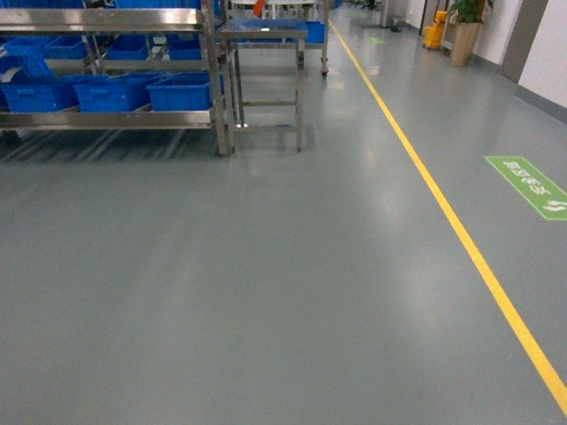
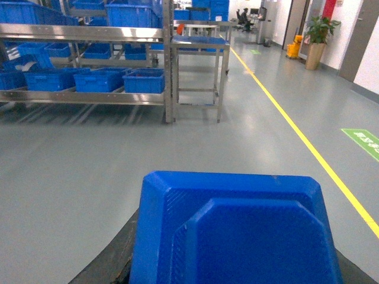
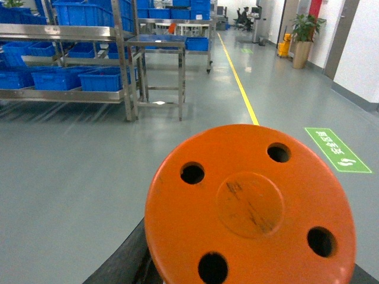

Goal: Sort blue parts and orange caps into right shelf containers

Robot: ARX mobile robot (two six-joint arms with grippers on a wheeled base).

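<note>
Two grips unclear: blue part (image 2: 234, 231) and orange cap (image 3: 251, 204) face up, filling wrist views.

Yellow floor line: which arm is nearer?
Right. In its wrist view the yellow painted floor line runs to centre, behind the round orange cap; in the left's, it passes right of the blue plastic part.

Ahead of my fingers and off to the left stands a steel shelf (image 1: 115, 119), its lower level carrying a row of blue crates (image 1: 111, 93) set side by side. Just beside its right end stands a small steel tabletop (image 1: 263, 31). Grey floor (image 1: 266, 292) spreads out ahead of me, bearing a yellow line (image 1: 443, 212) and a green marking (image 1: 530, 186) to the right.
</note>
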